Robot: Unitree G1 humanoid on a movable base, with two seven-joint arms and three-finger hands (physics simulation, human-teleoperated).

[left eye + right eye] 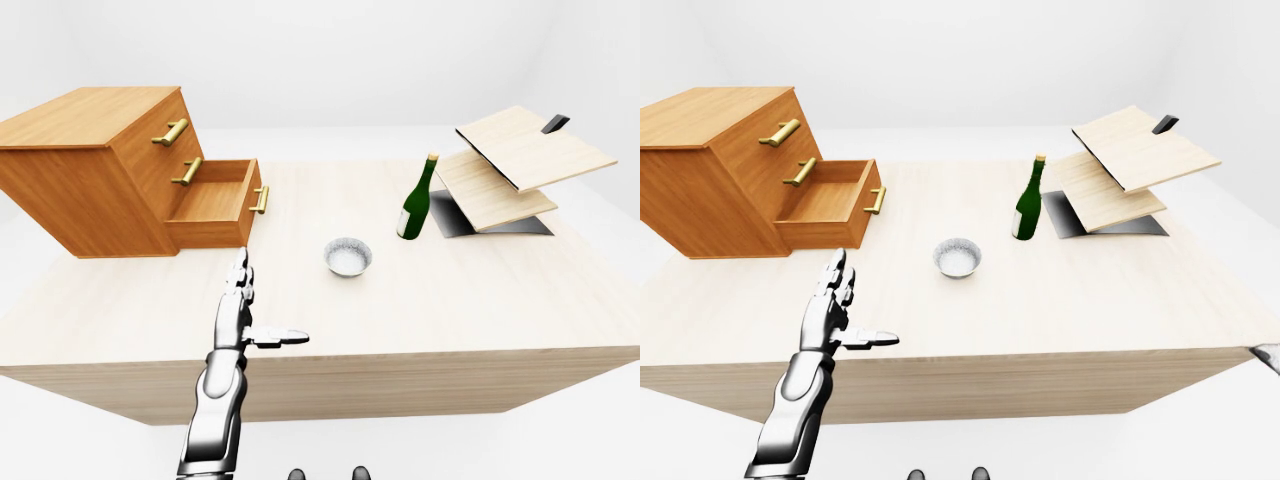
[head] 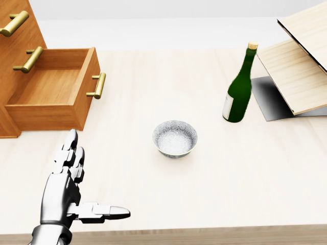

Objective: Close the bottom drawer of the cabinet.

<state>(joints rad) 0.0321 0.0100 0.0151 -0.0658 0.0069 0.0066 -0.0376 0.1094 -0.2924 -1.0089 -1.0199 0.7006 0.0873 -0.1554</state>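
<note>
The wooden cabinet stands at the table's left end in the left-eye view. Its bottom drawer is pulled out wide and looks empty, with its brass handle facing right. My left hand hovers open over the table, below the drawer's corner and apart from it, fingers pointing up and thumb out to the right. Only a silver sliver of my right hand shows, at the right edge of the right-eye view beyond the table's corner. Its fingers are hidden.
A speckled grey bowl sits mid-table, right of my left hand. A green bottle stands upright further right, beside tilted wooden boards on a dark stand. The table's near edge runs just under my left hand.
</note>
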